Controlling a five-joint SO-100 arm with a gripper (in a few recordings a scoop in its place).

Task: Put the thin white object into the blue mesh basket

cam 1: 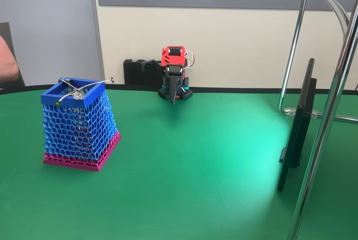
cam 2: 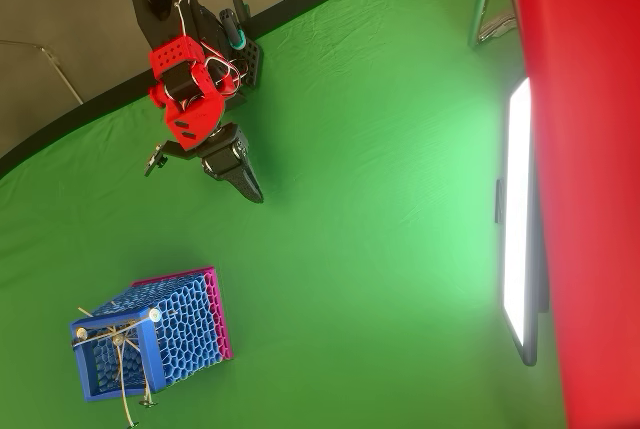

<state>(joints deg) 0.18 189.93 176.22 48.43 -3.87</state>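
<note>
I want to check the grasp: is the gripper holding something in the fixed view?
No. The gripper hangs at the table's far edge with nothing between its fingers, far from the blue mesh basket.

Single small arm point(cam 2: 195, 99) mounted at the far edge of the green tabletop point(cam 1: 196, 161). Construction: black plastic base and lower links, bright red plastic upper housings. In the overhead view, one red housing carries a grid of small perforations. Thin white and red cables loop beside the red section in both views. Pincer point(cam 2: 245, 181): black, tapering to a narrow point; a red block sits directly above it.
</note>
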